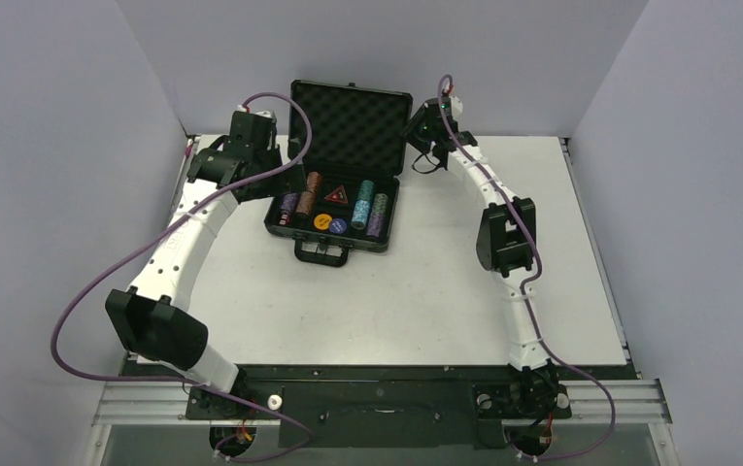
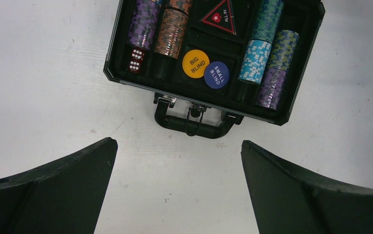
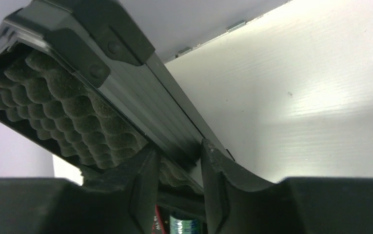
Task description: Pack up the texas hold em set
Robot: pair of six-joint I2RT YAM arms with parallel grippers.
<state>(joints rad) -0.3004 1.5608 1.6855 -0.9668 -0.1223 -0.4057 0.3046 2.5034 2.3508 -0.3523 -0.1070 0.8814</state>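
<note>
the briefcase (image 1: 329, 235) sits open toward the far middle of the white table (image 1: 396, 301), its handle (image 2: 194, 126) facing the arm bases. its foam-lined lid (image 1: 353, 121) stands raised at the back. in the tray, from the left wrist view, a purple chip stack (image 2: 143, 24) lies along the left side with a brown chip stack (image 2: 172, 31) just beside it. two red dice (image 2: 134, 60) rest at the near end of the purple stack. in the middle compartment lie a yellow "big blind" disc (image 2: 195, 63) and a blue "small blind" disc (image 2: 216, 74), touching each other, and beyond them a black-red "all in" triangle (image 2: 219, 16). to the right a teal chip stack (image 2: 260, 41) lies next to a mixed olive and purple stack (image 2: 277, 70) at the right wall.

the right gripper (image 3: 179, 156) is at the lid's right edge, its two fingers (image 3: 143, 187) pinched on either side of the lid's rim, foam on one side and the ribbed outer wall on the other.

the left gripper (image 2: 178, 146) hangs above bare table just in front of the handle, fingers spread wide, holding nothing.
</note>
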